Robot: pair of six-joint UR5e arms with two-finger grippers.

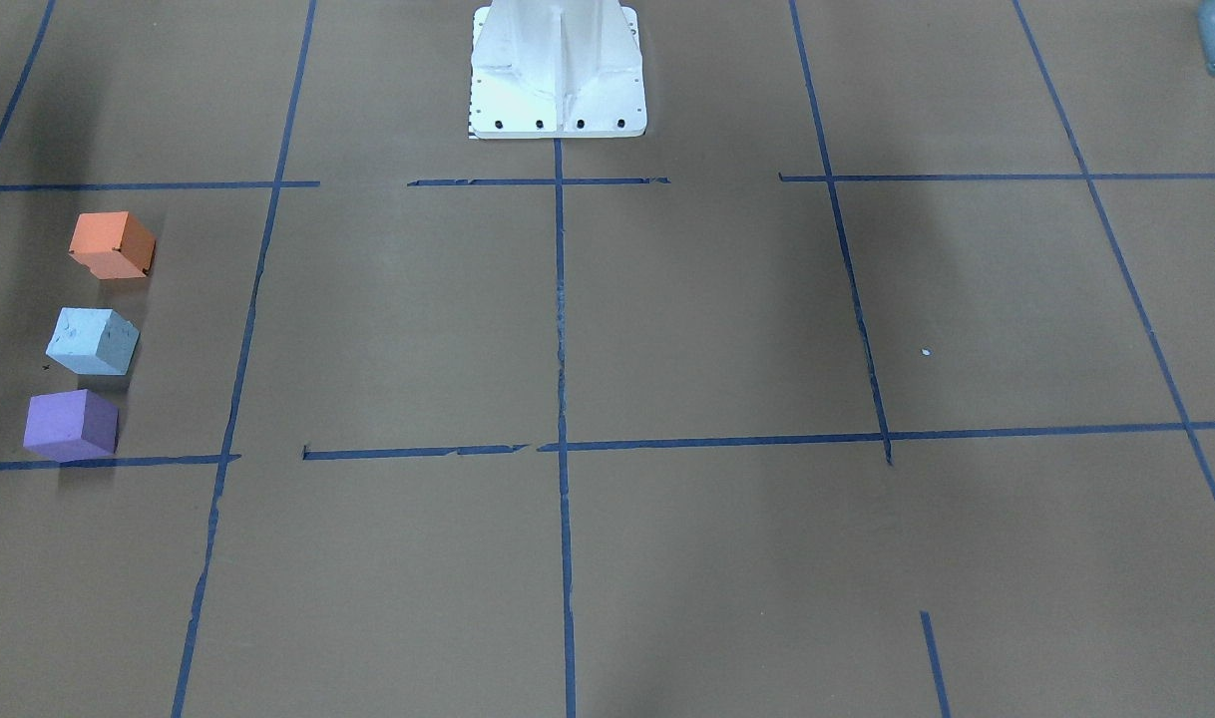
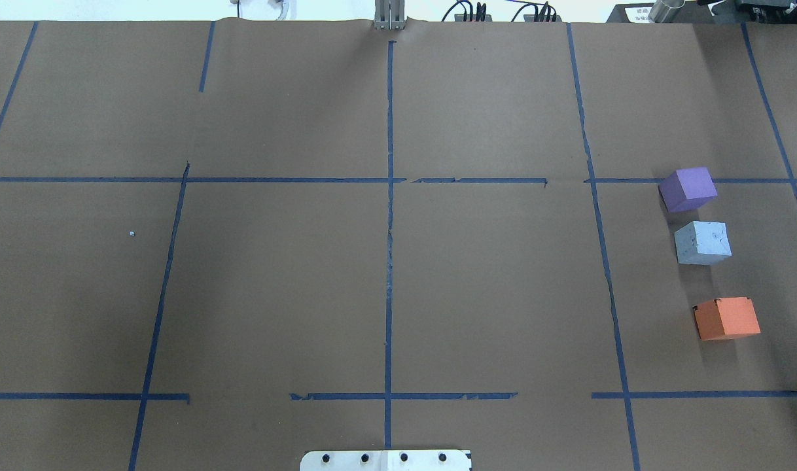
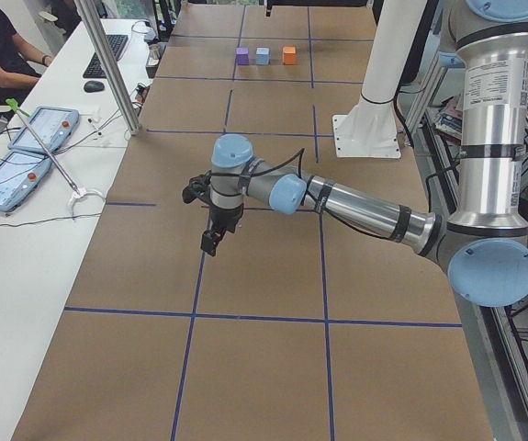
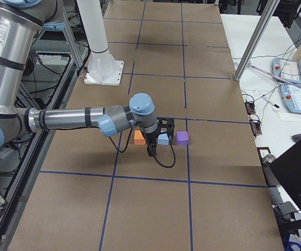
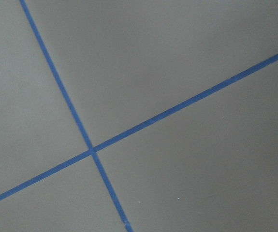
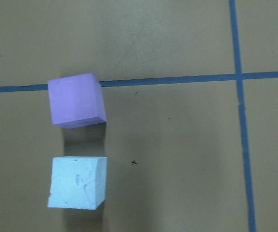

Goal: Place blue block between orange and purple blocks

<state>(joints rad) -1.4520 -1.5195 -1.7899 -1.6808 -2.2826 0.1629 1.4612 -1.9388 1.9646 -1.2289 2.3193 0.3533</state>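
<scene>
Blue block (image 2: 703, 242) lies between orange block (image 2: 727, 318) and purple block (image 2: 688, 188), seemingly placed; my right pincer (image 4: 151, 151), which is open, need only lift clear.

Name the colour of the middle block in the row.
The middle block is pale blue; clearest in the overhead view.

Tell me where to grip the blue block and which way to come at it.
Come straight down and pinch the blue block on its two faces that look across the row, not those toward the purple block or orange block. The gap to purple looks too narrow for a finger. The cube sits slightly turned, so rotate the wrist to match.
</scene>
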